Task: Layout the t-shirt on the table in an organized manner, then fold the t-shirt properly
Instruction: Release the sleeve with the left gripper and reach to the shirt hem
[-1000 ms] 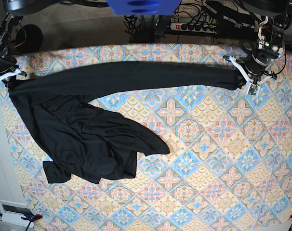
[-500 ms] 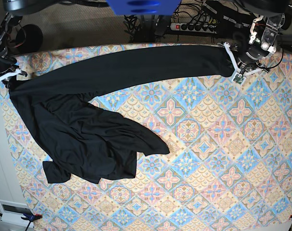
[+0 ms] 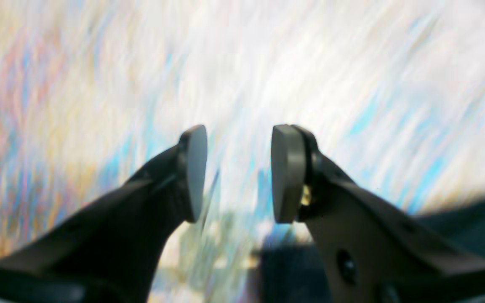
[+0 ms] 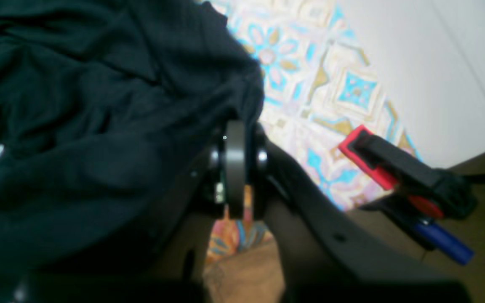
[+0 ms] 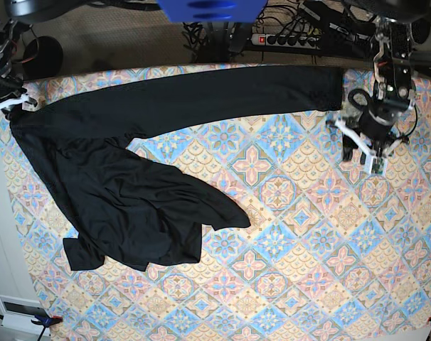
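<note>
Beside the table [image 4: 352, 90] edge, a red-and-black clamp [image 4: 398, 168].

So the left gripper [image 5: 361, 153] just let go of that plain black long-sleeved t-shirt [image 5: 130, 185] — jaws apart now, nothing between them — and dropped back over the pastel diamond-patterned tablecloth [image 5: 308, 234]. The stretched sleeve it was pinching ended up lying further back, near the far edge.

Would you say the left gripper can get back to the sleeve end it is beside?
Probably yes: the left gripper is open, just off the t-shirt sleeve end, with only bare table between.
</note>
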{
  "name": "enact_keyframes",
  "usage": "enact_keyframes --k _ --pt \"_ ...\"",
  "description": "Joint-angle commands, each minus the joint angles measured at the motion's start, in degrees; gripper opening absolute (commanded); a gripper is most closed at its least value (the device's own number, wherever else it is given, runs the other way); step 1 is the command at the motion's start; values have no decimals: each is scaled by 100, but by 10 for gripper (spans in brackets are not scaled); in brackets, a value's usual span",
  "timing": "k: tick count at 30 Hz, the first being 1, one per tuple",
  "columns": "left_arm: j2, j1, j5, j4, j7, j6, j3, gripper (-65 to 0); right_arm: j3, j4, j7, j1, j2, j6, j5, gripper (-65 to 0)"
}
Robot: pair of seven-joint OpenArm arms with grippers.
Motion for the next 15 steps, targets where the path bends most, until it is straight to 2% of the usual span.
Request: enact_keyframes --k 1,5,9,11,15 --pt "116 -314 18 17 70 2 -34 -405 61 75 154 -12 150 20 38 -650" --pt "546 -1466 27 -625 474 2 503 -405 53 75 154 -12 141 20 38 -650" --pt "986 -2407 18 -1742 457 29 1162 -404 53 84 154 -21 141 20 38 -650" --pt "1214 -2785 27 -2304 369 29 1347 -404 53 84 154 -21 141 20 38 -650" --pt "1584 -3382 317 -3641 -167 29 1804 -403 53 128 154 -21 141 20 38 -650"
